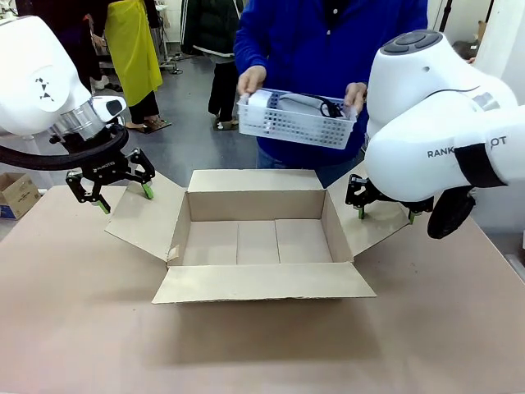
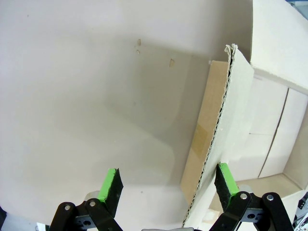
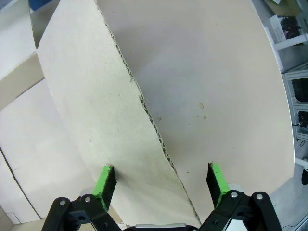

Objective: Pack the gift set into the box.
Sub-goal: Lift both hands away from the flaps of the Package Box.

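While the person point(image 1: 328, 49) holds the white basket-tray point(image 1: 299, 127) up beyond the far side of the empty brown carton point(image 1: 258, 242), the left gripper point(image 1: 125, 197) and right gripper point(image 1: 386, 215) stand wide open astride the side flaps point(image 1: 148, 222) (edges between the jaws). It would be best to pin those flaps outward, leaving the mouth clear.

Bright, even overhead light fills the front view. The carton point(image 1: 254, 205) throws a soft shadow onto the table point(image 1: 82, 328) toward the camera, and the right arm's point(image 1: 426, 98) white shell has a mild sheen. The wrist views are sharp but bow at the edges. In the left one, a broad diffuse shadow lies beside the flap point(image 2: 236, 120).
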`<state>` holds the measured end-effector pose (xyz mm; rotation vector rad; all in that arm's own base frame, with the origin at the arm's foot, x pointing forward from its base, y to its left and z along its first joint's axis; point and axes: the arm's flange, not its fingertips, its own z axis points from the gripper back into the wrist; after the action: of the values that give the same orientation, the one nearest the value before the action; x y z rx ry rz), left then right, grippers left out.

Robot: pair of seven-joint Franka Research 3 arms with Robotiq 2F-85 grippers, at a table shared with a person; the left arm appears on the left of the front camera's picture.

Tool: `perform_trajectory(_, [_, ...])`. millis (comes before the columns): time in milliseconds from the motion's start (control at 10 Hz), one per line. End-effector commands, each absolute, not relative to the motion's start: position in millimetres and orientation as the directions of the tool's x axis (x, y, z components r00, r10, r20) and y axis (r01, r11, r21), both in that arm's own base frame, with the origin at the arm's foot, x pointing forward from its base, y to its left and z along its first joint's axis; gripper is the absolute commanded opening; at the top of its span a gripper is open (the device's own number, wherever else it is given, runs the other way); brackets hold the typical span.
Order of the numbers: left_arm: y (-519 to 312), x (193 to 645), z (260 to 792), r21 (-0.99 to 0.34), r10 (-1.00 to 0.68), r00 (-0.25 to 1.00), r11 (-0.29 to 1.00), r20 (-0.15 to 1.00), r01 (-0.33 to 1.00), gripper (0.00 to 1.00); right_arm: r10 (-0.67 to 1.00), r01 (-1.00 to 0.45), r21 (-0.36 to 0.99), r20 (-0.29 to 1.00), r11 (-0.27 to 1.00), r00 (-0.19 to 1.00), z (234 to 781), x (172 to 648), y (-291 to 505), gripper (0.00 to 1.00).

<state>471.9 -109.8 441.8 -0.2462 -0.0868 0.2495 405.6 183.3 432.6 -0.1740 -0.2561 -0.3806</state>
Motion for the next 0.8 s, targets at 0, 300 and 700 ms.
perform_trajectory(0, [-109.5,471.2,443.8,-0.236,0.266,0.962,0.94,0.065,-0.245,1.0,-0.337,0.386,-0.132,0.29,0.913,0.896,433.6,409.6,183.4,1.0])
perform_trajectory(300, [-109.5,471.2,443.8,-0.236,0.266,0.962,0.94,0.065,-0.245,1.0,-0.337,0.386,-0.132,0.29,0.913,0.896,433.6,409.6,183.4,1.0])
perform_trajectory(700, [-109.5,471.2,443.8,-0.236,0.266,0.962,0.94,0.065,-0.245,1.0,-0.337,0.386,-0.132,0.29,0.913,0.896,433.6,409.6,183.4,1.0])
